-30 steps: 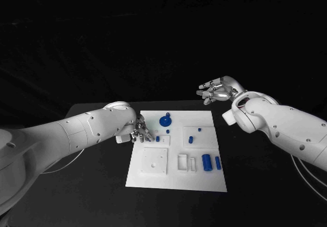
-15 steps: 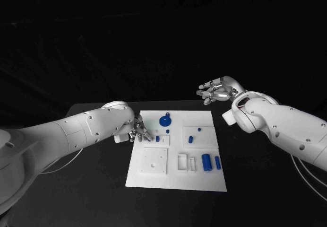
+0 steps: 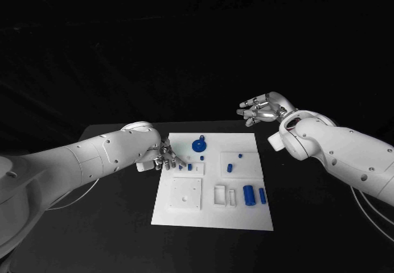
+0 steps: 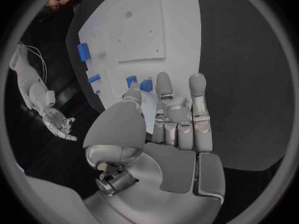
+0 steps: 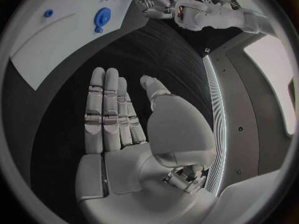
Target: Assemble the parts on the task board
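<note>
On the task board (image 3: pixel 209 219), blue parts lie at three o'clock of the left hand (image 3: pixel 168 160), whose empty fingers hover spread over the nearest small part (image 3: pixel 189 168). It should descend squarely and pinch gently. Farther off, the right hand (image 3: pixel 264 111) hangs open-fingered, empty.

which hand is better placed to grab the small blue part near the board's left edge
Left, probably. The left hand hovers over the task board's left edge, its fingers spread just short of the small blue part. The right hand is raised, open, beyond the board's far right corner.
</note>
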You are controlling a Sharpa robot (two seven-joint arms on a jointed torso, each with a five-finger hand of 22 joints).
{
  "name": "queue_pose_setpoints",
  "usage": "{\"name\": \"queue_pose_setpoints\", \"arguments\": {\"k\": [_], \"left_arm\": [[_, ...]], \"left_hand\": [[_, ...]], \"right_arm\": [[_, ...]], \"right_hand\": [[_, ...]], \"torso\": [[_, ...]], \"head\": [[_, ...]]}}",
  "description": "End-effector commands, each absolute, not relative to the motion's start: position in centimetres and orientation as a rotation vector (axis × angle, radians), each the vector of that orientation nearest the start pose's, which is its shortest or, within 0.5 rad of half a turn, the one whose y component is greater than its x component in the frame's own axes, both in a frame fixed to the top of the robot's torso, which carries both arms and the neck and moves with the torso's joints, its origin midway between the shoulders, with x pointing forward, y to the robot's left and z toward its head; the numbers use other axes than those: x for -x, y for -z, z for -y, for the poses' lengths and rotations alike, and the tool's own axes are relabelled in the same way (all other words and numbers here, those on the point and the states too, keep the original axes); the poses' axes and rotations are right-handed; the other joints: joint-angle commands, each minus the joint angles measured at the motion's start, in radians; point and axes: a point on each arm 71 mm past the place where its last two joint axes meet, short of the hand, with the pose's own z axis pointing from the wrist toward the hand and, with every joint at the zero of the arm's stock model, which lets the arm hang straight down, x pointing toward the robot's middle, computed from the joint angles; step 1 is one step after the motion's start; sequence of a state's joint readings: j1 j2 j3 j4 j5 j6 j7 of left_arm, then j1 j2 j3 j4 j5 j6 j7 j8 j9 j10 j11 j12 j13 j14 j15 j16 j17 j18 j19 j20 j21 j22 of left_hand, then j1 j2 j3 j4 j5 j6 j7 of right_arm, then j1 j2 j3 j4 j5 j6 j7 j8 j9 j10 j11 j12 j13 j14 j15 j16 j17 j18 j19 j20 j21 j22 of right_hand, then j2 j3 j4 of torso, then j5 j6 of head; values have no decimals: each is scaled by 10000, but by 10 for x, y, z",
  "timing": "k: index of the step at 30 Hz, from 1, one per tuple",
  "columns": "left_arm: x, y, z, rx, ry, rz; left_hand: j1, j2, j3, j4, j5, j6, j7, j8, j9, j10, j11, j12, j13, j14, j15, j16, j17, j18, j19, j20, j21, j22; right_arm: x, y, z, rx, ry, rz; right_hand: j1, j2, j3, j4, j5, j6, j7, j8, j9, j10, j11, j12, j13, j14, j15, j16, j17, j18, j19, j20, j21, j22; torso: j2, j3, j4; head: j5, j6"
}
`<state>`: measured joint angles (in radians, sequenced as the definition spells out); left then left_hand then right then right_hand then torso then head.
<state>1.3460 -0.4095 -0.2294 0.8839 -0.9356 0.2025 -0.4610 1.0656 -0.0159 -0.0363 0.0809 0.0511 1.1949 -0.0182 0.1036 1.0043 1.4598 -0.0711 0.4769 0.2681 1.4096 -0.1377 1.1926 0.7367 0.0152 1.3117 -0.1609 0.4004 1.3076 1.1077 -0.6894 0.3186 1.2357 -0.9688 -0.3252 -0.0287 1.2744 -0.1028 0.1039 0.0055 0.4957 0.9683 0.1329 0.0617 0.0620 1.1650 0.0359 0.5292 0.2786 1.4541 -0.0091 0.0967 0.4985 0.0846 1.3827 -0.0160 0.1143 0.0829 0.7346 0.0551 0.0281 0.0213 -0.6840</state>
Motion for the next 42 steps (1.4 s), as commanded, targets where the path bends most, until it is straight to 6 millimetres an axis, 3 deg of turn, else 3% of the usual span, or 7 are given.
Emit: {"name": "queue_pose_setpoints", "arguments": {"k": [1,6,14,15,24,42], "left_arm": [[-580,228,-186,2772,2257,-23207],[-580,228,-189,2850,2259,-23185],[-580,229,-191,2884,2300,-23265],[-580,229,-191,2890,2320,-23278],[-578,230,-190,2977,2657,-23459],[-577,229,-187,3326,3259,-23309]], "left_hand": [[58,-187,-10,256,-31,56,62,-37,12,534,5,20,-28,40,-14,-17,36,-122,46,1,-48,169],[185,-163,4,297,-32,71,59,-50,28,534,1,27,-36,47,-16,-20,54,-120,49,1,-52,167],[409,229,-258,-195,-31,56,66,-65,88,533,5,21,-54,40,-11,-32,79,-129,35,4,-64,167],[396,375,-451,-386,-31,56,66,-76,110,535,10,8,-64,33,-5,-57,74,-128,24,9,-73,169],[673,506,-433,-685,-27,9,75,-100,108,528,20,-37,-62,-15,18,-67,45,-122,-18,39,-93,169],[350,300,-468,-430,-28,0,100,-159,21,526,31,-67,-27,-27,18,-63,26,-116,-11,36,-92,169]], "right_arm": [[-560,133,231,-5357,-9408,-14847],[-560,133,231,-5365,-9394,-14856],[-559,135,232,-5385,-9382,-14883],[-559,135,232,-5386,-9383,-14886],[-559,136,232,-5397,-9374,-14897],[-559,137,232,-5402,-9379,-14911]], "right_hand": [[44,46,-15,-30,29,-70,-20,-6,-1,-89,6,-4,-14,-48,41,-8,-15,-127,-77,-14,14,-13],[44,46,-15,-30,29,-70,-20,-6,-1,-89,6,-4,-14,-48,41,-8,-15,-127,-77,-14,14,-13],[44,46,-15,-30,29,-70,-20,-6,-1,-89,6,-4,-14,-48,41,-8,-15,-127,-77,-14,14,-13],[44,46,-15,-30,29,-70,-20,-6,-1,-89,6,-4,-14,-48,41,-8,-15,-127,-77,-14,14,-13],[44,46,-15,-30,29,-70,-20,-6,-1,-89,6,-4,-14,-48,41,-8,-15,-127,-77,-14,14,-13],[40,45,3,-45,44,-82,-19,-7,-2,-89,6,-4,-18,-51,42,-8,-26,-124,-79,-13,16,-11]], "torso": [[1,-1,-2],[1,-5,-1],[2,-7,7],[0,-10,9],[1,-7,6],[3,4,2]], "head": [[-1,7],[-9,-7],[17,3],[15,6],[21,6],[15,6]]}}
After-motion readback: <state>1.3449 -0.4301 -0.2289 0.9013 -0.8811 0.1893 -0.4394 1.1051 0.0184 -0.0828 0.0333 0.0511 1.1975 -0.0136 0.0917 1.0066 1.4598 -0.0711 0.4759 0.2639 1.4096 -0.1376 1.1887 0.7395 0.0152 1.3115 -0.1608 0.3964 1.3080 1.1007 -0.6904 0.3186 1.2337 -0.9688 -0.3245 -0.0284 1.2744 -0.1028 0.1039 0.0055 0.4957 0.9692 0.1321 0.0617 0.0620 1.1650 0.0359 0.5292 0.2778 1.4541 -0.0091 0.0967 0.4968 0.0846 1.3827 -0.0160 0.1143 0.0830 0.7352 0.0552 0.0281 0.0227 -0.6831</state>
